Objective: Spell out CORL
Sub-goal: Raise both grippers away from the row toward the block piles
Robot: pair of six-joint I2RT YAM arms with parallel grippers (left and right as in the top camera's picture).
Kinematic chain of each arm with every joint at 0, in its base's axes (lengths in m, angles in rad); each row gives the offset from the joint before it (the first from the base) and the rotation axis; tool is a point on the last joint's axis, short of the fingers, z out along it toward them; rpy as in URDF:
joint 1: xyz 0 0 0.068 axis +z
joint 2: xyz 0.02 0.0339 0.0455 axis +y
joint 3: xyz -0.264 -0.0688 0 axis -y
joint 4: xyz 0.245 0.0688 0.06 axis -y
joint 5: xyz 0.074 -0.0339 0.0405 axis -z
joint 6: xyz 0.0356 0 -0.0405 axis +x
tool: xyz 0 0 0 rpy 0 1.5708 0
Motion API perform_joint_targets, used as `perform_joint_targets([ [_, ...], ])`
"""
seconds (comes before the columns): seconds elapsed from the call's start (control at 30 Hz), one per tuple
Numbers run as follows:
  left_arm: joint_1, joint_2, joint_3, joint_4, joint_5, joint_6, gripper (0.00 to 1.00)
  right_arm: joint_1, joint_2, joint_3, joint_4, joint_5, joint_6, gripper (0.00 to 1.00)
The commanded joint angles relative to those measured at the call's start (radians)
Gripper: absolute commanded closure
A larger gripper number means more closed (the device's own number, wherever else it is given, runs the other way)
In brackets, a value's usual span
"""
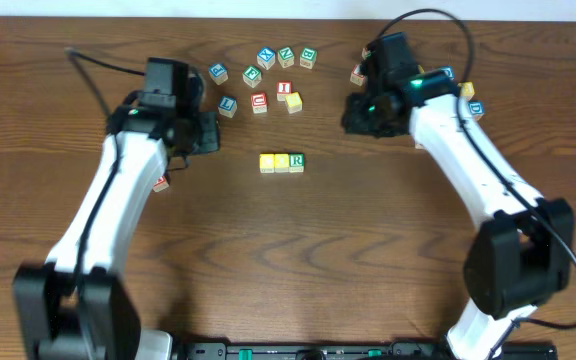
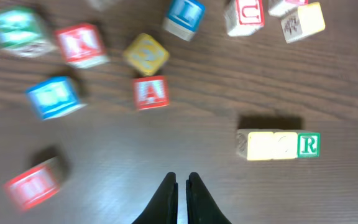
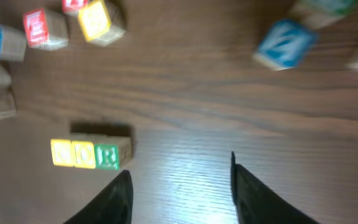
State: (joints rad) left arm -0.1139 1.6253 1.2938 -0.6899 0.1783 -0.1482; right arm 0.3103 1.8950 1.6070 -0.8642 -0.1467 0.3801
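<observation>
Row of three blocks point(image 1: 282, 162); nine-block cluster point(image 1: 259, 102) behind.

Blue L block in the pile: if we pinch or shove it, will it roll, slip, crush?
The blue L block looks like a rigid wooden cube, so it probably won't crush. Flat faces suggest it slides or twists when pushed, not rolls. Likely light; the yellow block sits close, so a grasp may nudge it.

Blur smears the loose blocks point(image 2: 48, 96) at left, and the two yellow blocks point(image 2: 271, 145) show no readable letters.
</observation>
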Motion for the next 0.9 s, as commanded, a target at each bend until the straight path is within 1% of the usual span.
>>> perform_joint_targets([
  [0.0,0.013,-0.116,0.021,-0.036,-0.132,0.021,0.92,-0.069,-0.051,-0.002,-0.008,0.017,-0.015,0.37],
  [0.07,0.013,-0.151,0.021,-0.047,-0.143,0.020,0.93,-0.095,-0.057,-0.002,-0.010,0.016,-0.015,0.27],
  [0.17,0.013,-0.182,0.021,-0.053,-0.143,0.017,0.92,-0.125,-0.057,-0.003,-0.019,0.017,-0.015,0.01],
  [0.2,0.013,-0.184,0.021,-0.053,-0.143,0.016,0.92,-0.132,-0.057,-0.003,-0.020,0.017,-0.015,0.01],
  [0.23,0.013,-0.184,0.021,-0.053,-0.143,0.016,0.87,-0.137,-0.056,-0.003,-0.023,0.017,-0.015,0.01],
  [0.33,0.013,-0.175,0.019,-0.055,-0.142,0.016,0.83,-0.145,-0.057,-0.003,-0.028,0.015,-0.015,0.01],
  [0.37,0.013,-0.173,0.019,-0.055,-0.142,0.016,0.79,-0.145,-0.056,-0.003,-0.031,0.013,-0.015,0.01],
  [0.4,0.013,-0.169,0.019,-0.056,-0.142,0.016,0.77,-0.145,-0.057,-0.003,-0.035,0.013,-0.015,0.01],
  [0.5,0.013,-0.159,0.019,-0.058,-0.142,0.013,0.75,-0.144,-0.057,-0.003,-0.046,0.013,-0.015,0.01],
  [0.57,0.013,-0.154,0.019,-0.058,-0.142,0.013,0.71,-0.144,-0.057,-0.003,-0.052,0.013,-0.016,0.01],
  [0.73,0.013,-0.129,0.019,-0.056,-0.143,0.012,0.71,-0.144,-0.056,-0.003,-0.052,0.013,-0.031,0.01],
  [0.87,0.013,-0.104,0.019,-0.056,-0.146,-0.025,0.71,-0.144,-0.056,-0.003,-0.053,0.013,-0.032,0.01],
])
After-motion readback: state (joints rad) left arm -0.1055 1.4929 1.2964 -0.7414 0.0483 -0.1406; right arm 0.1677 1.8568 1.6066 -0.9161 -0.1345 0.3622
